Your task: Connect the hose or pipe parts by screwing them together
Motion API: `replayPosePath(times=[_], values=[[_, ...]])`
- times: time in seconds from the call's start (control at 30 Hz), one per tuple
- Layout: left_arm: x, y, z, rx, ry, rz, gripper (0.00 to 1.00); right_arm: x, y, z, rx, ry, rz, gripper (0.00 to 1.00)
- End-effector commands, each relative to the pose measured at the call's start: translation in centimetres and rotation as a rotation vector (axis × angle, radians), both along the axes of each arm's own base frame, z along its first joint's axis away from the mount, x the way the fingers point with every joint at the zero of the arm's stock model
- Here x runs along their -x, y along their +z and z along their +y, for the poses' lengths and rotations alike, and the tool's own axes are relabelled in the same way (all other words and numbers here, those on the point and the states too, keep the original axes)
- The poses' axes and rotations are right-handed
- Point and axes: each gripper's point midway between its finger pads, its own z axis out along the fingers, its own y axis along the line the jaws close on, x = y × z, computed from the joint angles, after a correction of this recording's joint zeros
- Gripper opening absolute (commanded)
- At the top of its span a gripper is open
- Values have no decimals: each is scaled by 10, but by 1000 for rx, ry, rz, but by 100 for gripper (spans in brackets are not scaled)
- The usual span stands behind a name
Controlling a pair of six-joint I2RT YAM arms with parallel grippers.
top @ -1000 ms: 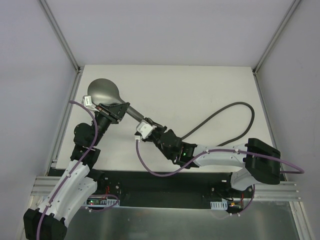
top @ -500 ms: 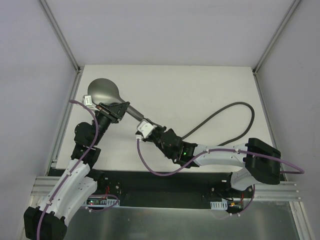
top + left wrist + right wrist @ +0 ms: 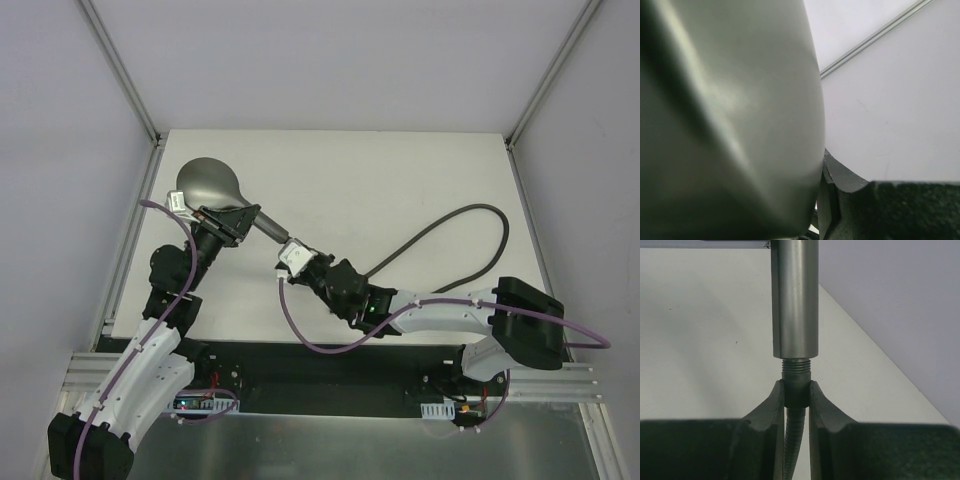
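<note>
At the left of the bench [image 3: 380,170], the shower head [image 3: 207,183] has its round face toward the far-left corner. The left gripper [image 3: 236,220] has its jaws clamped on the tapered handle [image 3: 795,295].

At centre, the right gripper [image 3: 796,390] has its jaws narrowed onto the hose's end fitting [image 3: 796,372] and holds it in line with the handle's open end. A few threads show between the two parts; how many are engaged cannot be told.

To the right, the hose [image 3: 470,215] lies in a loose loop on the bench.

Assessment: the screwing step is in hand and the joint is not fully seated. The next move calls for turning the fitting about the handle's axis under light inward pressure, with the handle held steady and the parts kept in line to avoid cross-threading.
</note>
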Motion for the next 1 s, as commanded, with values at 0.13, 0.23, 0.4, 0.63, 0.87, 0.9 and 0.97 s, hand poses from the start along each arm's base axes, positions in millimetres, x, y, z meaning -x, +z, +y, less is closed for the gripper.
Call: replayPosePath(times=[0.13, 0.23, 0.4, 0.63, 0.87, 0.9, 0.97], values=[[12, 14, -8, 9, -55, -74, 0, 3, 58, -3, -230, 11, -39, 1], [12, 15, -9, 9, -55, -74, 0, 4, 59, -3, -233, 16, -40, 1], [12, 12, -13, 6, -77, -64, 0, 7, 60, 0, -236, 43, -41, 1], [12, 12, -15, 9, -90, -75, 0, 10, 58, 10, -212, 82, -20, 1], [12, 6, -17, 3, -102, -64, 0, 10, 58, 12, -215, 85, -17, 1], [12, 6, -18, 5, -104, -64, 0, 10, 59, 12, -217, 84, -16, 1], [13, 7, -18, 10, -106, -67, 0, 8, 58, 12, -214, 84, -10, 1]])
